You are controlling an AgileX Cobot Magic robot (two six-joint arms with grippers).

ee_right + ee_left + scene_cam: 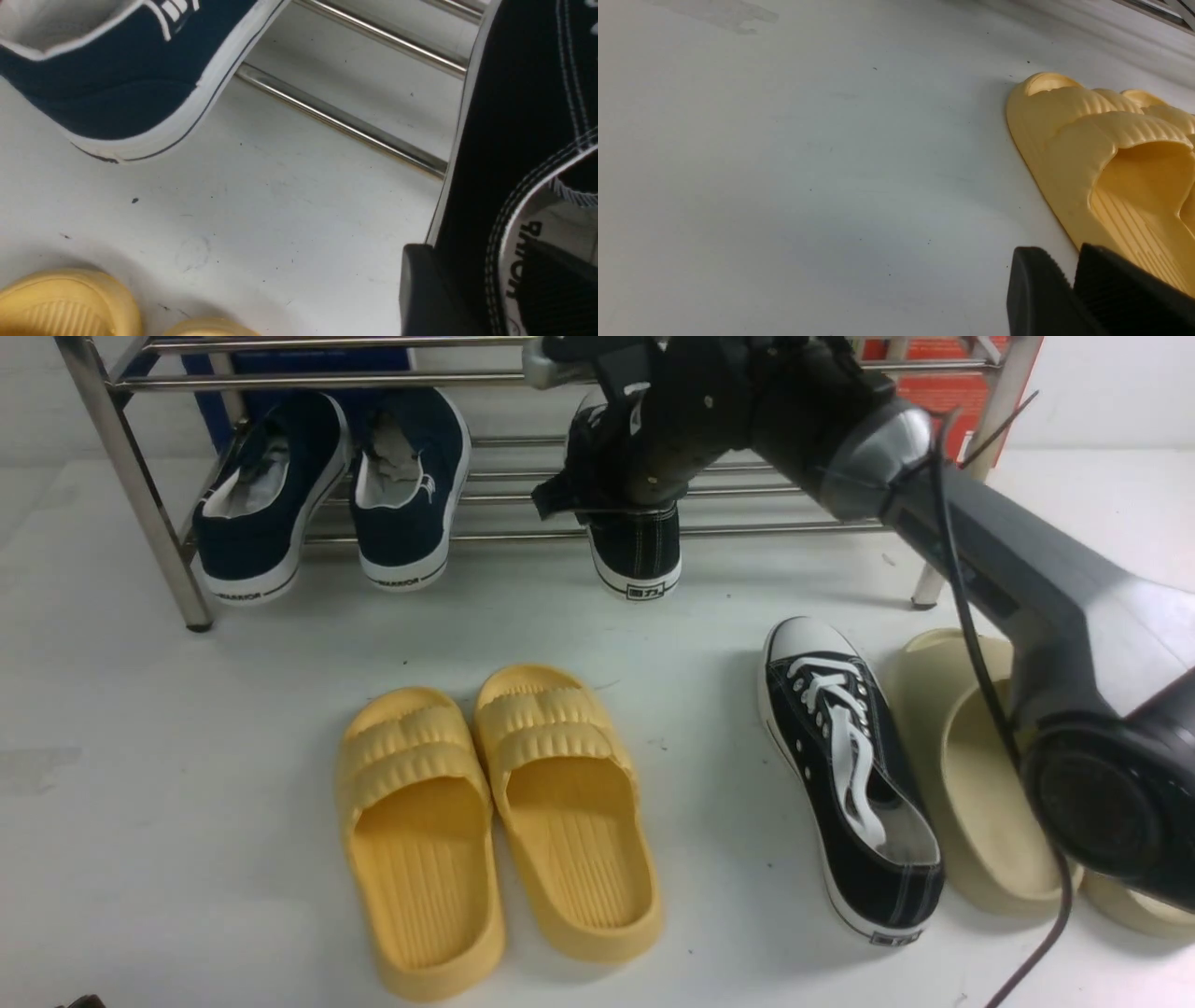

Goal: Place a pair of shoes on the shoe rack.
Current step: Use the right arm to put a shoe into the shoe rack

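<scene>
**Front view.** We find the shoe rack (140, 495) at the far side of the white table (140, 803). Two navy sneakers (266, 495) sit at the left of its lowest tier, heels toward us. Near the middle of that tier rests the racked black sneaker (639, 555), its heel toward us and overhanging the front bar. The right gripper (607, 490) is down over the shoe's opening, and from this side we cannot read its jaws. The loose black sneaker (845, 775) lies on the table in front of the rack's right end, toe toward the rack. It lies just beside a beige slide (971, 784) that the right arm (1027, 569) partly hides. A pair of yellow slides (569, 812) lies side by side mid-table.

**Left wrist view.** The left gripper (1073, 280) shows only two black fingertips (1036, 298), close together with nothing between them. Whether they meet we cannot tell. It hangs low over bare table, near one yellow slide (1087, 140).

**Right wrist view.** The right gripper (483, 266) straddles the side wall of the racked black sneaker (509, 116). One finger (420, 289) is outside against the canvas and the other is inside over the insole. Printed insole shows between the inner pad and the collar, so we record the jaws as parted, not clamped. The rack's bars (336, 119) run beside the shoe, with a navy sneaker (117, 93) further along them.
</scene>
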